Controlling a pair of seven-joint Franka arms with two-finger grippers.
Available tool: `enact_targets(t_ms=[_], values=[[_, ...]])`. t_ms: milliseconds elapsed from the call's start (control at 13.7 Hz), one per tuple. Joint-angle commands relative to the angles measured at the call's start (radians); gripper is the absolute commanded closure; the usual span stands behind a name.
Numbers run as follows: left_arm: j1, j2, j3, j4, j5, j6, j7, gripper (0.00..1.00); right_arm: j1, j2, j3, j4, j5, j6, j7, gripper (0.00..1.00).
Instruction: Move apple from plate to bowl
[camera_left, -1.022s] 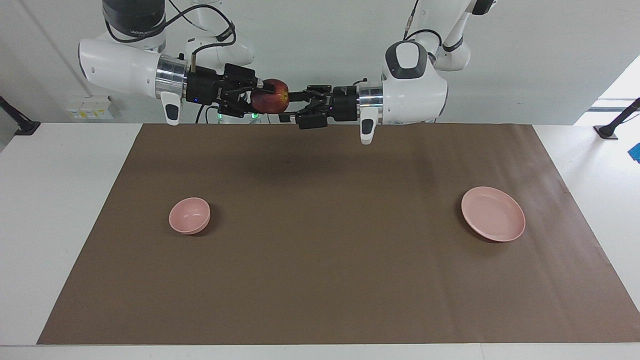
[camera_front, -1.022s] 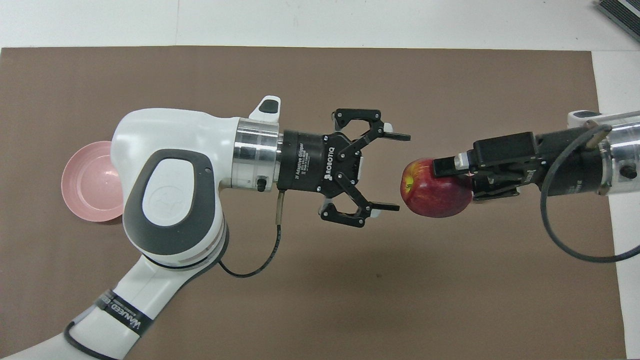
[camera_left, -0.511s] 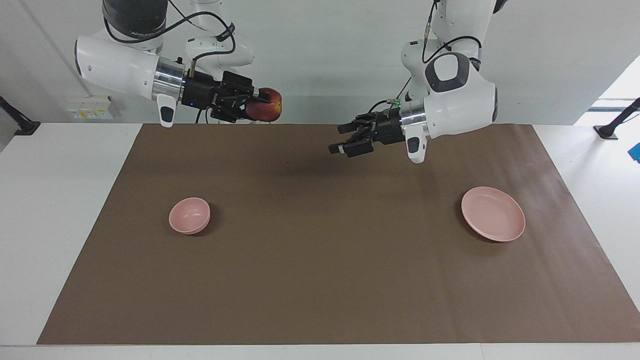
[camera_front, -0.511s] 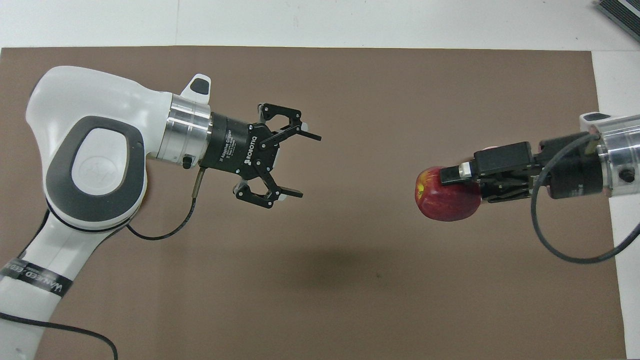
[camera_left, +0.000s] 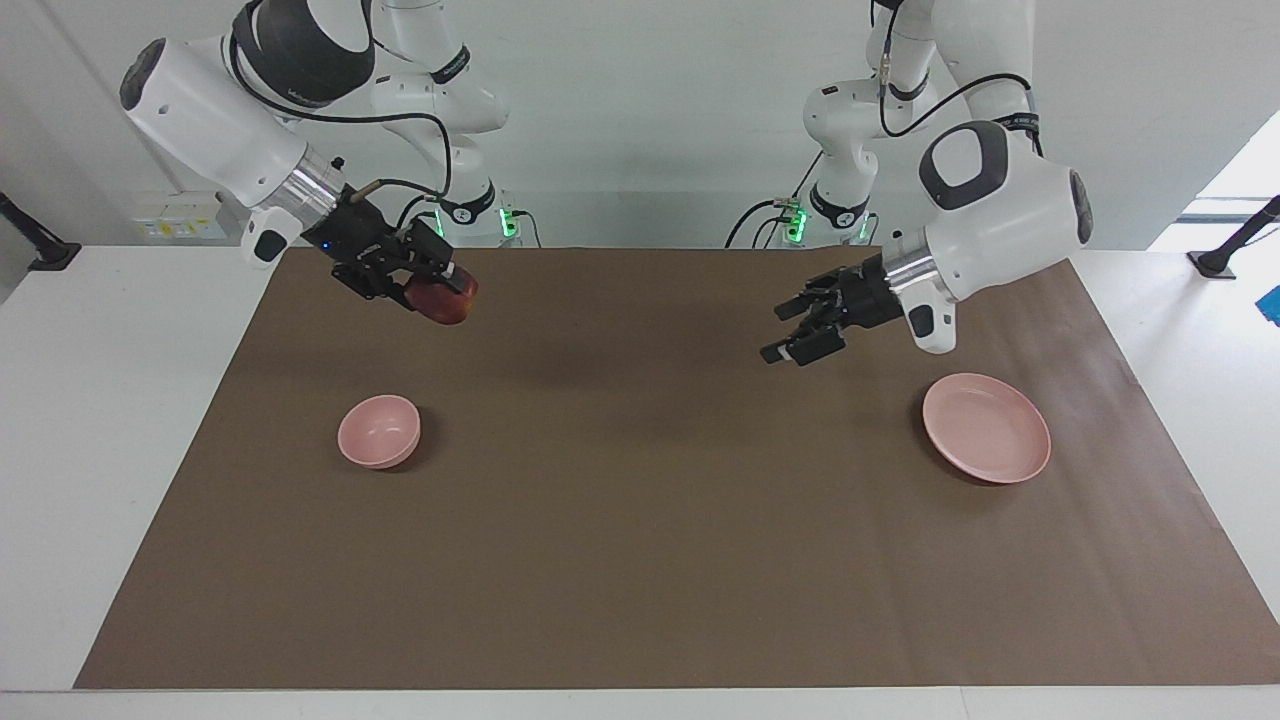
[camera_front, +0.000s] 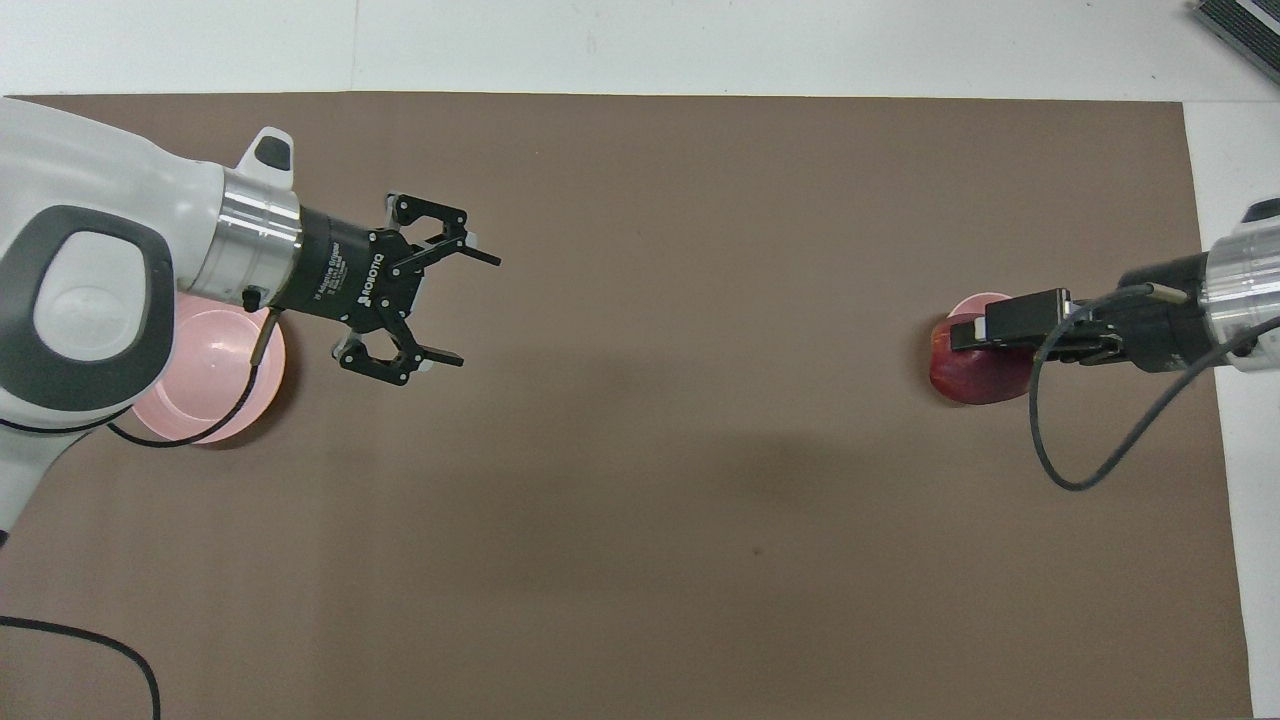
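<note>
Apple (camera_left: 441, 298) hung in the air at the upper left of the facing frame, clamped in the right claw (camera_left: 443, 290), whose fingers were closed on the fruit from above and below. In the overhead frame the same apple (camera_front: 975, 375) showed at the right edge, with a sliver of the pink bowl (camera_front: 985, 300) peeking out just above it, so the fruit was raised over the brown mat (camera_left: 640, 520) close to the bowl's rim and not yet inside it. In the facing frame the bowl (camera_left: 379, 430) sat on the mat at the left centre, lower in the frame than the carried apple.

The left claw (camera_left: 792, 330) hovered at the right centre of the facing frame with its fingers spread apart, grasping nothing, over bare mat just up and to the left of the plate (camera_left: 987, 428). Seen from overhead, that left claw (camera_front: 455, 305) pointed toward the frame's middle, while the arm's white body covered part of the plate (camera_front: 215, 385) at the left edge. The plate lay bare on the mat, which covered most of the white tabletop (camera_left: 110, 420).
</note>
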Motion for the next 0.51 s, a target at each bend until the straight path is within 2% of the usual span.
enact_targets(t_ms=[0,292,438], values=[[0.077,-0.018,-0.009,-0.021,0.088,-0.023,0.025,0.00,0.000,0.065,0.002,0.017,-0.138,0.052,-0.095,1.00],[0.129,-0.017,-0.008,-0.019,0.201,-0.020,0.022,0.00,0.055,0.156,0.012,0.014,-0.432,0.168,-0.106,1.00],[0.124,-0.017,-0.009,-0.015,0.317,-0.025,0.023,0.00,0.062,0.199,0.013,0.014,-0.567,0.234,-0.107,1.00]])
